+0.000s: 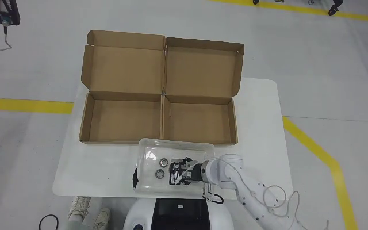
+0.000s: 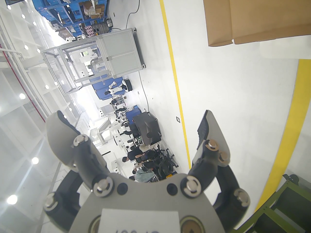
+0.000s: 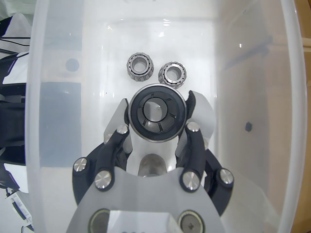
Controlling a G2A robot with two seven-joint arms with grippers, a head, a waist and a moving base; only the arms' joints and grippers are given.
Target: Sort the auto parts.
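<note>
Overhead, the right gripper point(image 1: 177, 172) sat inside the clear bin point(image 1: 172, 144) at the table's point(image 1: 259, 126) near edge, before two open cardboard boxes point(image 1: 198, 121). At the left wrist, the left gripper point(image 2: 132, 122) hung with fingers point(image 2: 209, 132) spread, empty. At the right wrist, fingers point(image 3: 194, 103) were closing around a large bearing point(image 3: 157, 120), black-faced and steel-rimmed. Two small roller bearings point(image 3: 140, 67) lay just beyond it.

One white table point(image 1: 259, 115) is carrying two open cardboard boxes, a left box point(image 1: 123, 121) and a right box point(image 1: 198, 123), and one clear plastic bin point(image 1: 148, 150). Three bearings are sitting inside the bin's walls: two small roller bearings, the first point(image 3: 140, 67) and the second point(image 3: 172, 75), plus one large black-faced bearing point(image 3: 157, 112). Total parts counting: four, with a metal cylinder.
</note>
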